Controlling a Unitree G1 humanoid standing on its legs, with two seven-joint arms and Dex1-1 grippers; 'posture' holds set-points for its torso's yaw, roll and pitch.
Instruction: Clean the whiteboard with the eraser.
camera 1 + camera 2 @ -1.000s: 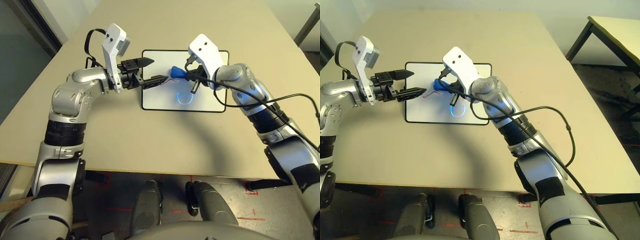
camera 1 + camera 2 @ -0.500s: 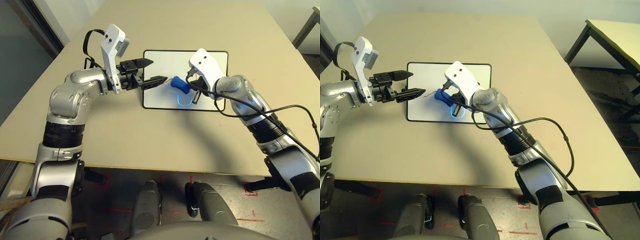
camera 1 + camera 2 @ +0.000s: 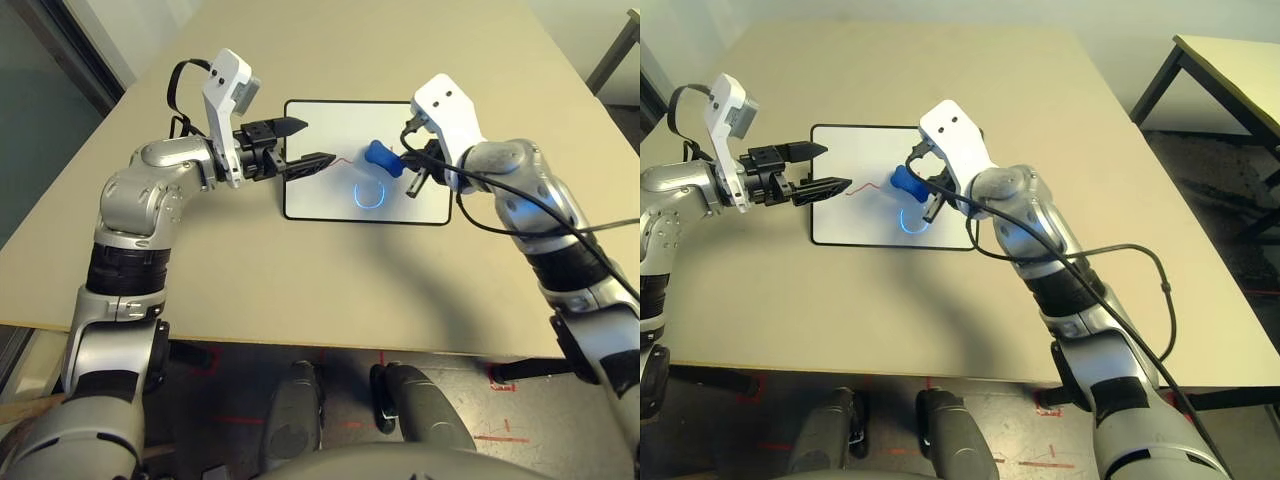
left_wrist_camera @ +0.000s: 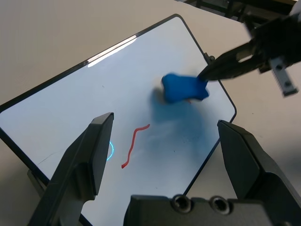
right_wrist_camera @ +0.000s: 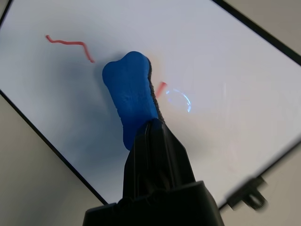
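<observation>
Whiteboard (image 3: pixel 330 125) mid-wipe — right tool (image 3: pixel 403 163) clamps eraser (image 3: pixel 381 156); left tool (image 3: pixel 300 143) open. Next: eraser off the board to the right.

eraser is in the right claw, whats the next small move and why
Probably carry the eraser right, off the whiteboard, with the right claw shut on it. It's already moving that way, though a red line is unwiped beside the eraser, and a blue arc remains nearer the robot.
</observation>
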